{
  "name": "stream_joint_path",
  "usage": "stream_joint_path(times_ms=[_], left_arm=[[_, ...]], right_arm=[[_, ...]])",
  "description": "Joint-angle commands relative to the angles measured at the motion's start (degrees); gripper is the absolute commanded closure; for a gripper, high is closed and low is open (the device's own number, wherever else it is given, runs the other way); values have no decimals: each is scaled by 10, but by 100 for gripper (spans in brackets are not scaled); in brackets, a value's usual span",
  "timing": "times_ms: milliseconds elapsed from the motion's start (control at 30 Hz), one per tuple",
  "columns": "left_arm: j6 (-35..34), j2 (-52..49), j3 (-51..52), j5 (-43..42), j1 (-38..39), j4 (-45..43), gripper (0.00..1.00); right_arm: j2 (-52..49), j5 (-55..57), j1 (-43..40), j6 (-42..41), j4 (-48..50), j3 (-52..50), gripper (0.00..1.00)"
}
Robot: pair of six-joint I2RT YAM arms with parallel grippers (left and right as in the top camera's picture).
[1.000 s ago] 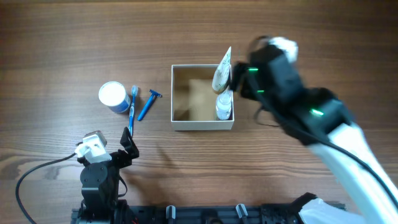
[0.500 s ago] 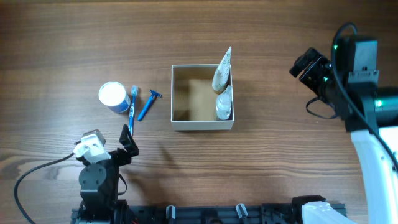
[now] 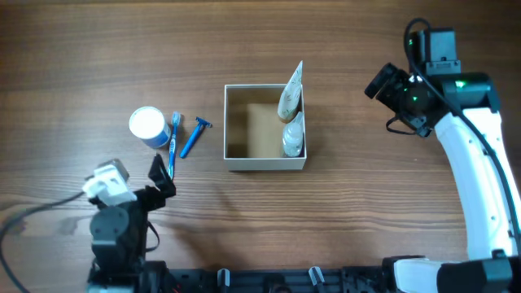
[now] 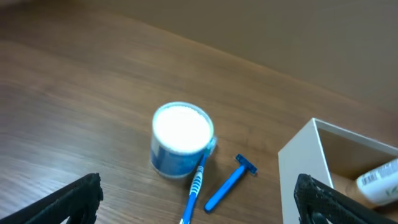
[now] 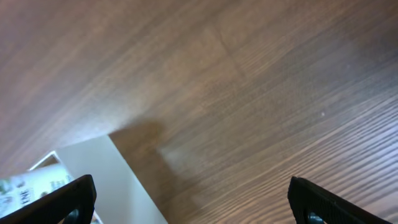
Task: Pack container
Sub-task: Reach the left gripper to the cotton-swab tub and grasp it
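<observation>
Overhead, the right gripper (image 3: 381, 85), spread wide and empty, is seen drawn back from the container (image 3: 264, 163), the tube (image 3: 290, 96) being left inside, while jar (image 3: 147, 123), toothbrush (image 3: 172, 140) and razor (image 3: 194, 137) are yet to be packed.

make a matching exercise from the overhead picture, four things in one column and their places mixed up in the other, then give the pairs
Things:
1. jar
2. toothbrush
3. razor
4. tube

Places:
a. inside the box, along its right wall
b. between the other two loose things
c. farthest from the box
d. loose, closest to the box

Pairs: 1-c, 2-b, 3-d, 4-a
</observation>
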State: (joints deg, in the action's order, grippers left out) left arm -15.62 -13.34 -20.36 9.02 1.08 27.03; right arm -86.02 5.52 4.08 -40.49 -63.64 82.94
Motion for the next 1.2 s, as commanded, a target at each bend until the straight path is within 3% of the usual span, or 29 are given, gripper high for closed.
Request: stream_joint_path(times_ms=[0, 233, 367, 567, 1000, 1067, 1167], left_arm=[[-3, -135, -139, 28, -12, 48, 0], [-17, -439, -402, -26, -50, 224, 0], [-14, -562, -485, -34, -51, 255, 0], [-11, -674, -492, -46, -51, 190, 0], [35, -854, -492, -85, -51, 164, 1], [35, -870, -492, -85, -51, 159, 3], [34, -885, -492, -79, -52, 145, 14]], right_arm=[[-12, -4, -2, 2, 1, 3, 0], [-12, -5, -2, -1, 13, 3, 0], [-12, -5, -1, -1, 23, 3, 0], [-12, -5, -1, -1, 34, 3, 0], [-12, -5, -1, 0, 34, 3, 0], [-12, -5, -1, 0, 34, 3, 0], [-12, -5, -1, -1, 34, 3, 0]])
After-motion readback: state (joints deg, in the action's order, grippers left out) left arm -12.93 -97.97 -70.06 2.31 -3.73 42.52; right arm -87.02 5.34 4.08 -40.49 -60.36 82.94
